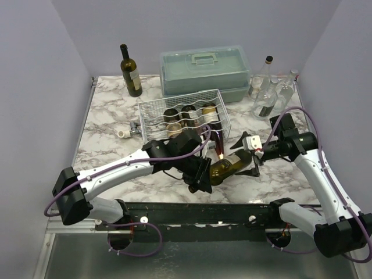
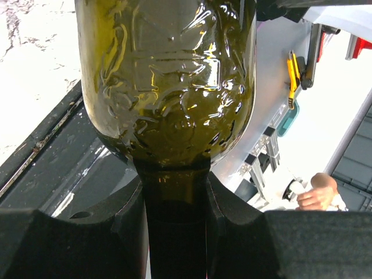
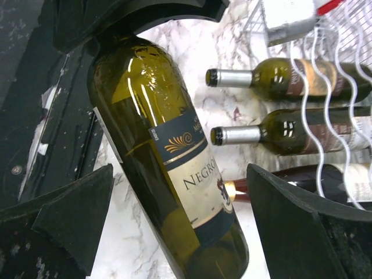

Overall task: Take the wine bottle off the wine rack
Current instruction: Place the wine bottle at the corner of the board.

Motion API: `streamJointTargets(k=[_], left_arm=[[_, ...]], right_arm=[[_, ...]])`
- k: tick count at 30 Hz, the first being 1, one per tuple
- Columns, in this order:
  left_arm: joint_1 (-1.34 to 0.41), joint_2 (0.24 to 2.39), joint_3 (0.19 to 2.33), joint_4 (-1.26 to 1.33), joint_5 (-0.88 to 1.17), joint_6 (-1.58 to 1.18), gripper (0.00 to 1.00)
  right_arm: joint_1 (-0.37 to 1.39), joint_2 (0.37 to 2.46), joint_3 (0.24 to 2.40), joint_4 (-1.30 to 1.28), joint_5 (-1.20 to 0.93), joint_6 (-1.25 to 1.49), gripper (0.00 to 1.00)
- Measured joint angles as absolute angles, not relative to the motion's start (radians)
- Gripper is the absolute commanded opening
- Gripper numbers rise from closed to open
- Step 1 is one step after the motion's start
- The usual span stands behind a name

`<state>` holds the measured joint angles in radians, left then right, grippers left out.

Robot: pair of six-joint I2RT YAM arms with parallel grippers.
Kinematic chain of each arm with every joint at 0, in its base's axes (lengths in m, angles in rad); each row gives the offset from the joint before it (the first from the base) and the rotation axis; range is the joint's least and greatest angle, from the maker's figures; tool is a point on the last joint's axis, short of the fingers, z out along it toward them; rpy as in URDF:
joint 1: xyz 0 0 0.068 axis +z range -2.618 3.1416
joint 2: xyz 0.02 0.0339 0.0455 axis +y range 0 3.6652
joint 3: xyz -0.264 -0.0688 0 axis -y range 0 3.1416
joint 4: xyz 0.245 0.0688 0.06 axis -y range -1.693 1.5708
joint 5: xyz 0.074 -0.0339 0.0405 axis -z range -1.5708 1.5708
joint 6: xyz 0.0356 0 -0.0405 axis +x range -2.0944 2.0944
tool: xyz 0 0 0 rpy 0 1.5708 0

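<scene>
The bottle (image 1: 226, 167) is off the rack (image 1: 152, 119). It lies out in front of the rack, near the front edge of the desk (image 1: 104, 116), with its neck pointing toward the left arm. Whether it rests on the marble or hangs just above it, I cannot tell.

The left claw (image 1: 200, 174) is clamped on the neck. In the left wrist view its black fingers (image 2: 125, 215) press the neck from both sides, just below the shoulder of the green glass (image 2: 168, 87).

The right claw (image 1: 247, 156) stands wide apart at the bottle's base end. From the right wrist, one finger (image 3: 70, 215) sits on each side of the bottle's body (image 3: 168, 157), and neither is pressed against the glass. The label there is white with a dark blue band and reads "NEGRO", the rest curving out of sight.

Three more bottles (image 1: 189, 113) lie in the rack's grooves, necks toward the arms. Two have silver caps and the third a red and gold one.

At the back of the desk, behind the rack, sits a grey-green case (image 1: 203, 70) with a handle on its lid. A dark bottle (image 1: 131, 72) stands upright to the left of it, and clear glass bottles (image 1: 267, 87) stand together to its right. A small white piece (image 1: 123, 133) lies just left of the rack.
</scene>
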<state>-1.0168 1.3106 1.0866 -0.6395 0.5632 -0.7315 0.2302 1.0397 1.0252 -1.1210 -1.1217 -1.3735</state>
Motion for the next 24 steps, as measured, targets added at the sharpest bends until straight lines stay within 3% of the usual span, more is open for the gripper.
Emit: streamJointTargets(k=[24], left_arm=[[-1.023, 1.557, 1.217, -0.630, 0.686, -0.686, 0.00]], right_arm=[[0.269, 1.040, 0.794, -1.085, -1.041, -1.500, 0.99]])
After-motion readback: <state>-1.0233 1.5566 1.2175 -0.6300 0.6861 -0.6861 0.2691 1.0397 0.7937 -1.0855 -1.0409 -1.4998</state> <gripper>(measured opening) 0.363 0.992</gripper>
